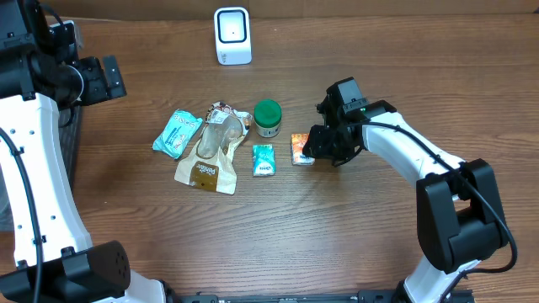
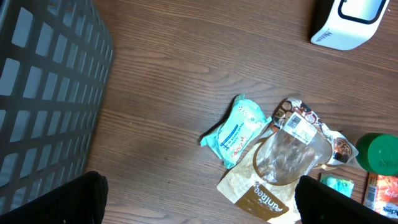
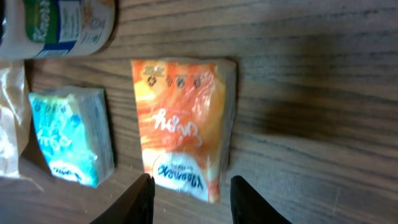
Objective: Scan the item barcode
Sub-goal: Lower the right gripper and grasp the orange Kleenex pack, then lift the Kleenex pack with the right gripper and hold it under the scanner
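Observation:
An orange tissue pack (image 1: 301, 149) lies flat on the wooden table, right of a green tissue pack (image 1: 264, 160). My right gripper (image 1: 317, 151) hovers at its right end. In the right wrist view the fingers stand apart on either side of the near end of the orange pack (image 3: 183, 124), and this gripper (image 3: 191, 202) is closing on it. The white barcode scanner (image 1: 232, 35) stands at the back centre. My left gripper (image 1: 105, 80) is wide open at the far left, away from the items, with nothing between its fingers (image 2: 81, 199).
A green-lidded jar (image 1: 268, 118), a teal pouch (image 1: 177, 133), a brown-and-clear bag (image 1: 210, 156) and a labelled pack of wet wipes lie left of the orange pack. A dark mesh basket (image 2: 43, 93) sits at the table's left edge.

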Motion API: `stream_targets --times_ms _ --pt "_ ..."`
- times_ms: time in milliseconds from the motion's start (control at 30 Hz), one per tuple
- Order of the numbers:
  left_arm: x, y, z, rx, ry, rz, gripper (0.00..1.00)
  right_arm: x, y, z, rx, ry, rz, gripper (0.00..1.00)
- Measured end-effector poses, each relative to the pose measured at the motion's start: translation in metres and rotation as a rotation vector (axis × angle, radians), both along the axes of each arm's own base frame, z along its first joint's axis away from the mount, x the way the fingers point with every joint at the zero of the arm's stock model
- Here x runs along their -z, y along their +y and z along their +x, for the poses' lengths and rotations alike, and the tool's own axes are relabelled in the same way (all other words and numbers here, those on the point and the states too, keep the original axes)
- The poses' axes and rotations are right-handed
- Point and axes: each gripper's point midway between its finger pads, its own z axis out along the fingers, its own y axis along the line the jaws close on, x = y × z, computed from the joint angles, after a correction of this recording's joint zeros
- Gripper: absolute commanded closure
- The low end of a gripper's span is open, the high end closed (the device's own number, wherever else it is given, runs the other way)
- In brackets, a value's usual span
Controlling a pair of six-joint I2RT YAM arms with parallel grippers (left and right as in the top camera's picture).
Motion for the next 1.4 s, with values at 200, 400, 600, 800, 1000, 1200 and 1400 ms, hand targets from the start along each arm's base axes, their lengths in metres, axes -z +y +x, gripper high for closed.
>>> stream_targets --times_ms 200,400,600,800,1000,1200,1400 --pt "0.000 0.000 0.000 0.000 0.000 0.000 0.00 0.009 0.000 0.001 0.028 -0.014 0.008 0.64" --pt "0.000 0.000 0.000 0.000 0.000 0.000 0.01 0.014 0.001 0.006 0.047 -0.042 0.024 0.65" --pt "0.000 0.000 0.000 0.000 0.000 0.000 0.00 0.027 -0.003 -0.007 0.076 0.000 0.019 0.68" --pt "0.000 0.000 0.000 0.000 0.000 0.000 0.00 0.027 0.004 -0.002 0.082 -0.018 0.059 0.75" --pt "0.000 0.000 0.000 0.000 0.000 0.000 0.01 0.030 0.011 -0.004 0.078 0.012 0.119 0.96" --pt "0.000 0.000 0.000 0.000 0.000 0.000 0.00 0.025 0.006 -0.015 0.093 0.102 0.159 0.96" --pt "0.000 0.000 0.000 0.000 0.000 0.000 0.01 -0.031 0.018 -0.012 0.037 0.098 0.423 0.96"
